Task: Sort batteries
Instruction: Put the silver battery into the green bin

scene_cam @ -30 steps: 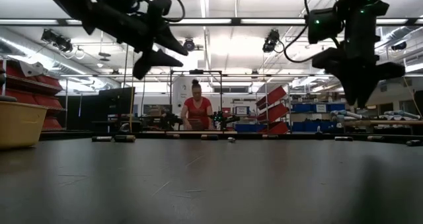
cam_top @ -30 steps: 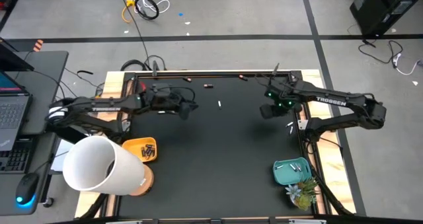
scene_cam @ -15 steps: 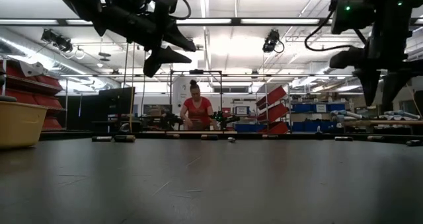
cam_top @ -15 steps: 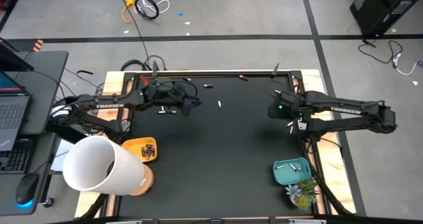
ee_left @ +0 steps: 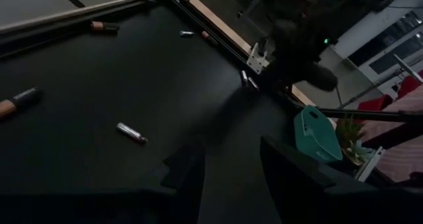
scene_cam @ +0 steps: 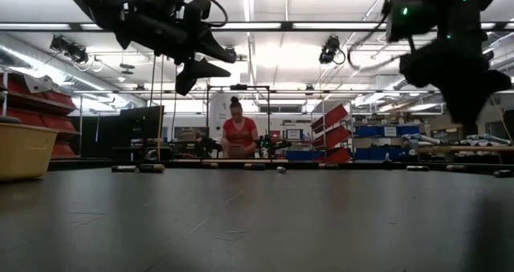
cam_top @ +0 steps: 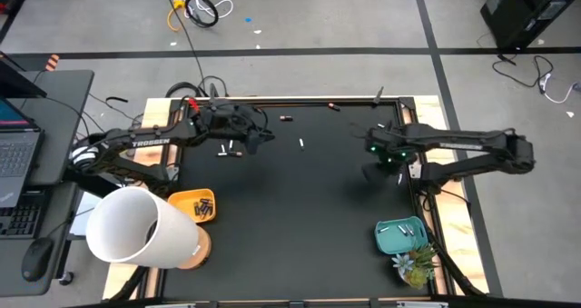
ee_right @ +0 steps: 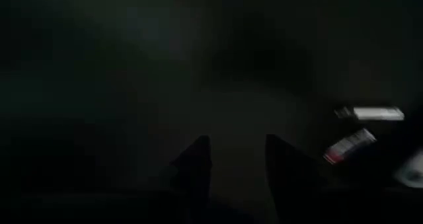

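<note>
Shifting: right gripper (ee_right: 231,161) back over mat's right edge, narrowly parted, empty | left gripper (ee_left: 231,164) parted, empty, farther forward

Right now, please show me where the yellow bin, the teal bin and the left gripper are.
yellow bin (cam_top: 184,199): high view, on its bare orange floor.
teal bin (cam_top: 400,239): high view, on its inner floor.
left gripper (ee_left: 231,171): left wrist view, midway between its open fingertips.
</note>
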You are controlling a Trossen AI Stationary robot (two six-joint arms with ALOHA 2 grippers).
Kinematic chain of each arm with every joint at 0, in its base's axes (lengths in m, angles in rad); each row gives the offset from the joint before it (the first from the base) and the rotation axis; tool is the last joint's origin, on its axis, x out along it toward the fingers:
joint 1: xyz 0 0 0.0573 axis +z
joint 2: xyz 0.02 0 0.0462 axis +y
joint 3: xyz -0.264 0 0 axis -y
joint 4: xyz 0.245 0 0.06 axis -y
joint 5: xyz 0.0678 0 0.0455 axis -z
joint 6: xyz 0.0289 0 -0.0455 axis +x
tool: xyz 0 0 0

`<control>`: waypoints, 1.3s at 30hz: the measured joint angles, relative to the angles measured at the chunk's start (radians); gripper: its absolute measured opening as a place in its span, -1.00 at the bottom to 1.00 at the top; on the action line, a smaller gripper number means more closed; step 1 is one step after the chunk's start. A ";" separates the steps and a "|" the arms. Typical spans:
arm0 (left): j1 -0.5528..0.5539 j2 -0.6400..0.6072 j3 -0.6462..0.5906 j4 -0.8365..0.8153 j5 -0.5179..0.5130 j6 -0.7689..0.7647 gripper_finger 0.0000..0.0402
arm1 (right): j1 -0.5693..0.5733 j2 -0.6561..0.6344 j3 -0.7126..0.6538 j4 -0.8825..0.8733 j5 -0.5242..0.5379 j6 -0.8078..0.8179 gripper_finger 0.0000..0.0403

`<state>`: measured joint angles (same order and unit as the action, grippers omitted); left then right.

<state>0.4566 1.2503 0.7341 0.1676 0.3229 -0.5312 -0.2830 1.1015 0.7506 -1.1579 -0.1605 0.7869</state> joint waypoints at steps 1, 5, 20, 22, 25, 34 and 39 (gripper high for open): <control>0.010 0.000 0.000 -0.001 0.011 0.006 -0.20 | -0.004 0.031 0.000 -0.032 -0.017 -0.071 -0.37; 0.039 0.000 0.000 0.001 0.033 -0.016 -0.20 | -0.009 0.166 0.000 -0.120 -0.041 -0.320 -0.37; 0.043 0.000 0.000 0.008 -0.041 -0.128 -0.20 | 0.012 0.499 0.109 -0.216 0.146 -0.794 -0.36; 0.043 0.000 -0.001 0.007 -0.043 -0.135 -0.20 | 0.011 0.502 0.120 -0.205 0.183 -0.842 -0.36; 0.043 0.000 -0.001 0.007 -0.044 -0.140 -0.20 | 0.004 0.502 0.121 -0.186 0.235 -0.898 -0.35; 0.043 0.000 -0.001 0.007 -0.045 -0.160 -0.20 | -0.008 0.580 0.104 -0.206 0.277 -0.930 -0.25; 0.043 0.000 -0.001 0.007 -0.045 -0.162 -0.20 | -0.007 0.628 0.090 -0.206 0.292 -0.930 -0.12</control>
<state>0.4995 1.2499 0.7334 0.1749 0.2784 -0.6936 -0.2905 1.7298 0.8407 -1.3637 0.1315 -0.1429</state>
